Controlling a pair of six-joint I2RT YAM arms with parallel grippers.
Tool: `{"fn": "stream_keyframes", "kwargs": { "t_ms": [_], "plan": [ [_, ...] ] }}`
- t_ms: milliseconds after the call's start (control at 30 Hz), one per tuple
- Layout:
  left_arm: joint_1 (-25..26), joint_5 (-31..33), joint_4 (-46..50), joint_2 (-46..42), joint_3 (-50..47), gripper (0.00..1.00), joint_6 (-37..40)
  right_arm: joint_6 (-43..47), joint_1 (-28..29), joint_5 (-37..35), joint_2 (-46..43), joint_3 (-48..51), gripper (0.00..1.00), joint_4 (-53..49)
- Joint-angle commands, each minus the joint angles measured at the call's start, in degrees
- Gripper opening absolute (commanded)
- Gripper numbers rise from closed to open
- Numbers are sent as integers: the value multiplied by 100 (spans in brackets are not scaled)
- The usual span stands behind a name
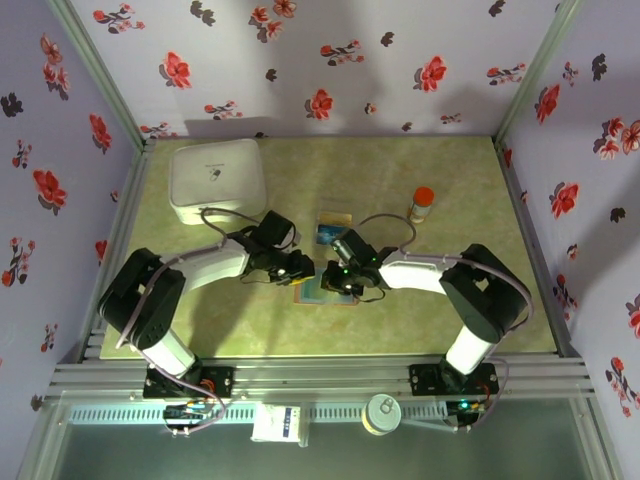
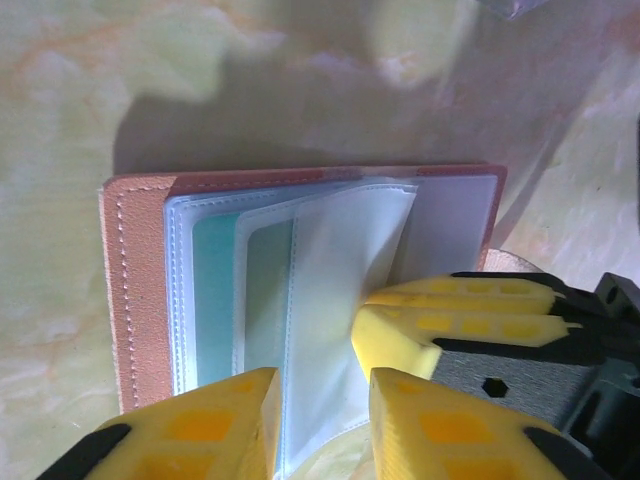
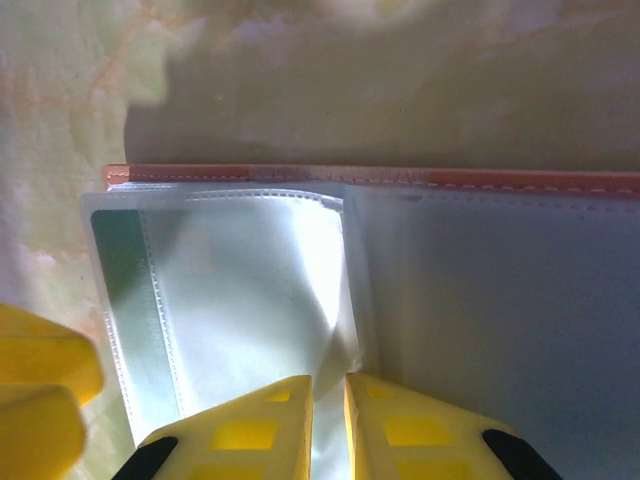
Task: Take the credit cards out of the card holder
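With the card holder [image 2: 135, 300] open on the table [image 1: 450, 320], you had the right gripper [image 3: 328, 390] pinching a clear sleeve [image 3: 250, 290] and the left gripper [image 2: 320, 385] slightly spread, so you likely needed steady tension while reaching for the teal card [image 2: 213, 300].

The top external camera sits high above and behind the two arm bases. It looks down and forward over the whole surface [image 1: 380, 170] to the flowered back wall [image 1: 330, 60], far enough off that the card holder [image 1: 312, 292] shows small between the arms. The left wrist camera rides just behind its own yellow jaws, facing steeply down, very close on the open card holder [image 2: 140, 290]; the right arm's jaws enter at its right edge. The right wrist camera looks down equally close on the same card holder [image 3: 400, 178], with the left arm's jaws at its lower left corner. All three views share the card holder
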State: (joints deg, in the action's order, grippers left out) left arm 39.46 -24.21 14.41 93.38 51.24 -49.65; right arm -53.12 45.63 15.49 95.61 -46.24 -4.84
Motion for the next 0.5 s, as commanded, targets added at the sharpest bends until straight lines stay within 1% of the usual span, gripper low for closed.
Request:
{"fn": "stream_keyframes", "kwargs": {
  "t_ms": [0,167,467],
  "plan": [
    [31,-61,-132,144,53,33,-123,-148,-71,92,-129,200,18,250],
    [44,-64,-244,254,-24,35,-152,-188,-111,178,-180,327,18,445],
    [76,-174,-524,439,-106,36,-290,-285,-175,295,-252,539,18,733]
  ]
}}
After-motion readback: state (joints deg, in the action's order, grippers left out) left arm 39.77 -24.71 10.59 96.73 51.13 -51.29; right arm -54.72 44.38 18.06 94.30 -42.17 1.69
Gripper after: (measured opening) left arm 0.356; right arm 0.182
